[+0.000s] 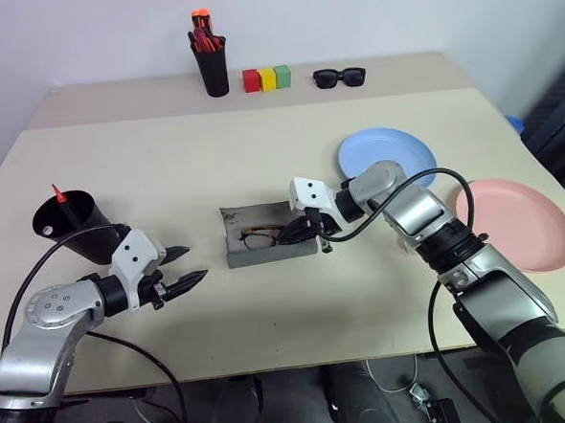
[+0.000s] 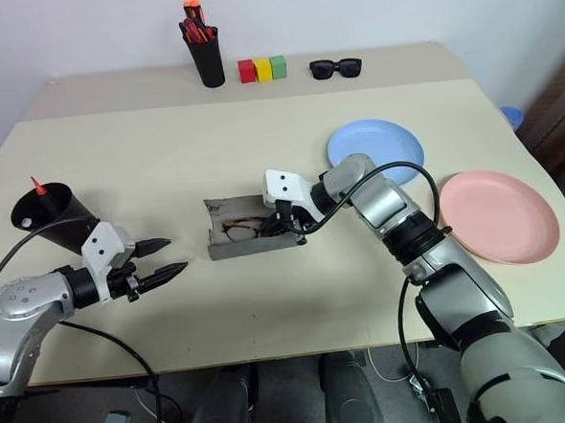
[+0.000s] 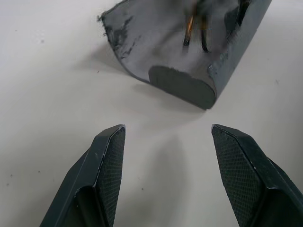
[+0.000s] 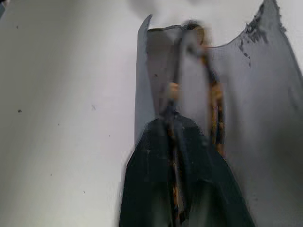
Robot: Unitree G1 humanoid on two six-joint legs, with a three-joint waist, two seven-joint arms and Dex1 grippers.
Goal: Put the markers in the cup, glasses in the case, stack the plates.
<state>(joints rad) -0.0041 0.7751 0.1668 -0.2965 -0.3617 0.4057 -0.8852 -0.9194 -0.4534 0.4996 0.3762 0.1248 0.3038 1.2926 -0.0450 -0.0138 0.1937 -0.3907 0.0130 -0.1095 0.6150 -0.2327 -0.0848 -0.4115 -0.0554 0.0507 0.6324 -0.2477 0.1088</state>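
Right claw (image 1: pixel 301 231) is reaching into the open case (image 1: pixel 266 254) at tabletop (image 1: pixel 165 171) center, fingers nearly together around the glasses (image 1: pixel 262 237) lying inside. Left claw (image 1: pixel 185 263) is hovering apart at the case's 9 o'clock.

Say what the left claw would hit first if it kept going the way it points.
Probably the near end of the grey case: the left claw is open and aimed at it over bare table. Depth is unclear.

Right hand (image 2: pixel 285 221) at glasses (image 2: pixel 238 230) in case (image 2: pixel 229 248).
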